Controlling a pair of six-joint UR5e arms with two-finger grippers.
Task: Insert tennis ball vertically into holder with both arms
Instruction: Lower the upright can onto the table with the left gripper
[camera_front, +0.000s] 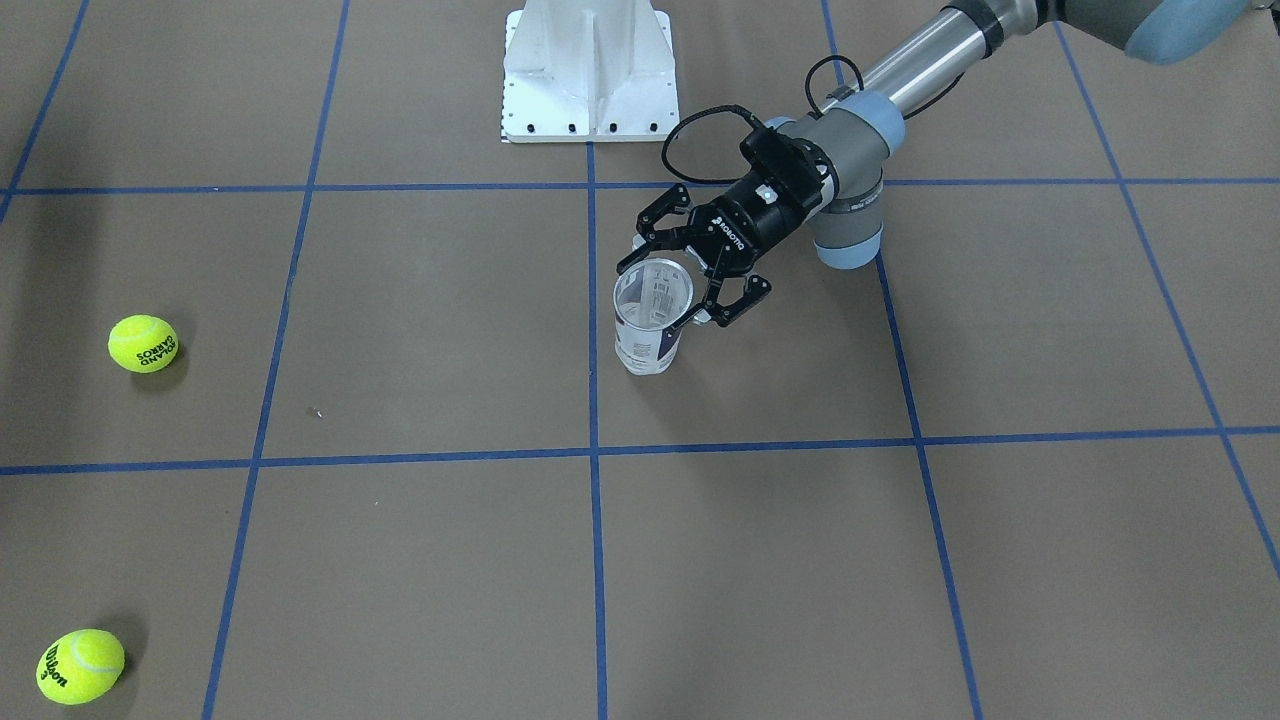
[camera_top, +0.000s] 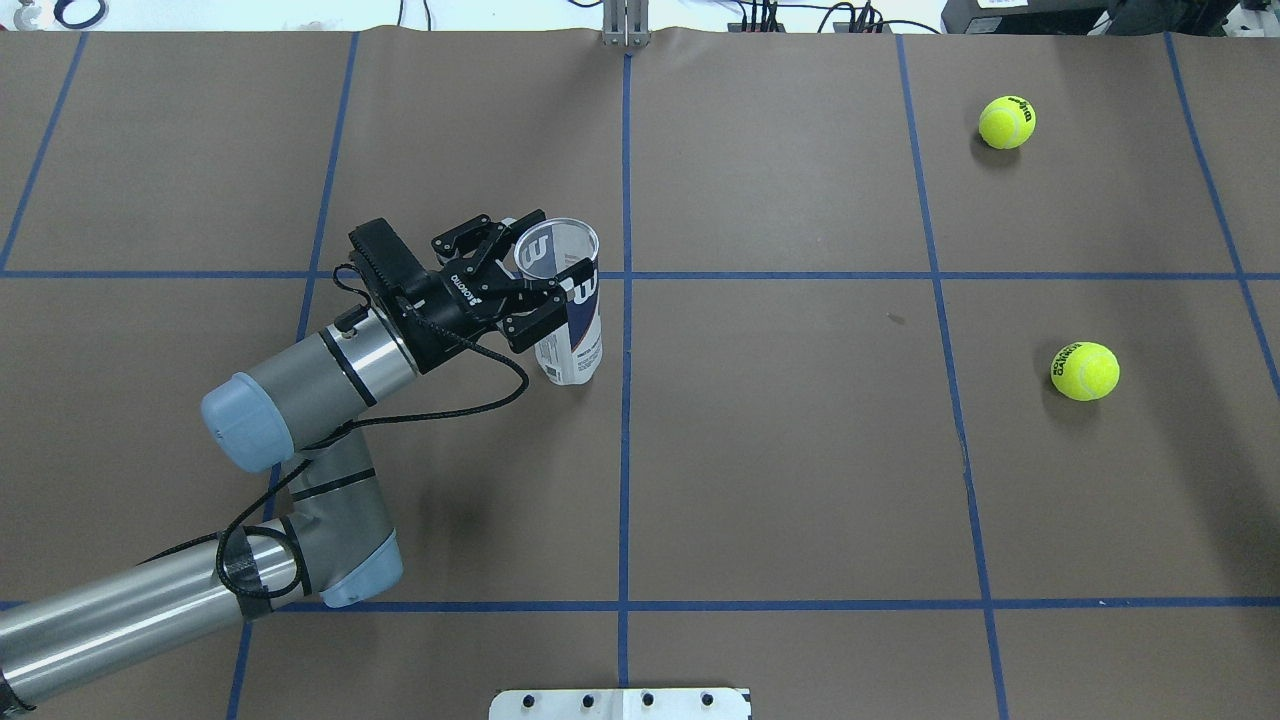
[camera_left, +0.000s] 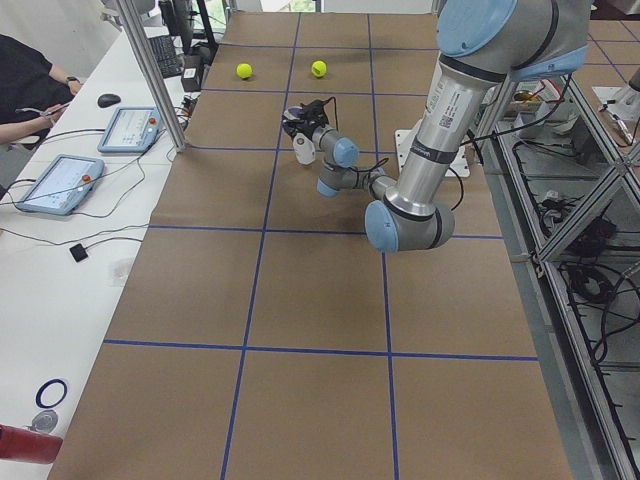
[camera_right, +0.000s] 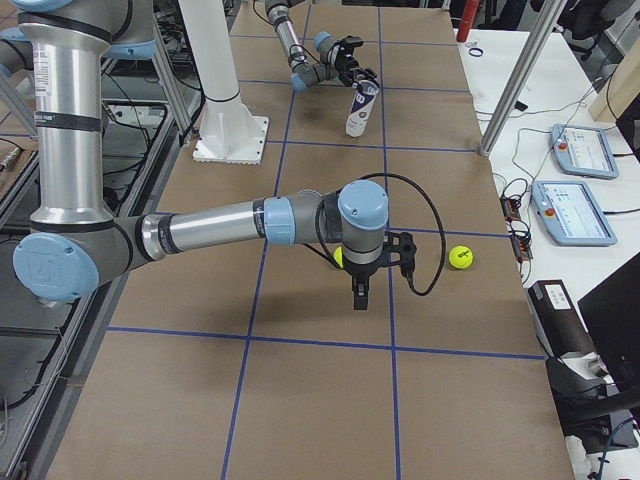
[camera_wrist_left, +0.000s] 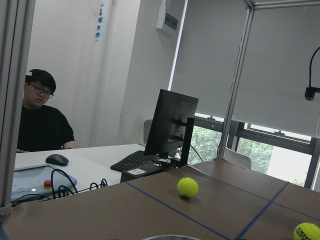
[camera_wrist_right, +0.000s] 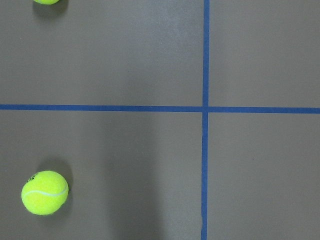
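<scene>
The holder (camera_front: 648, 345), a clear can with a white and navy label, stands upright near the table's middle, also seen from overhead (camera_top: 575, 350). My left gripper (camera_front: 680, 290) (camera_top: 555, 262) is closed, its black fingers gripping the holder's upper rim from the side. Two yellow tennis balls (camera_top: 1007, 122) (camera_top: 1085, 371) lie on the robot's right side of the table, far from the holder. My right gripper (camera_right: 360, 298) points down over the table near one ball (camera_right: 460, 257); it is open. The right wrist view shows a ball (camera_wrist_right: 45, 192) below it and no fingers.
The white pedestal base (camera_front: 588, 70) stands at the robot's edge of the table. Blue tape lines grid the brown table cover. A side desk with tablets (camera_right: 580, 210), a monitor and a seated person (camera_wrist_left: 40, 115) runs along the far table edge.
</scene>
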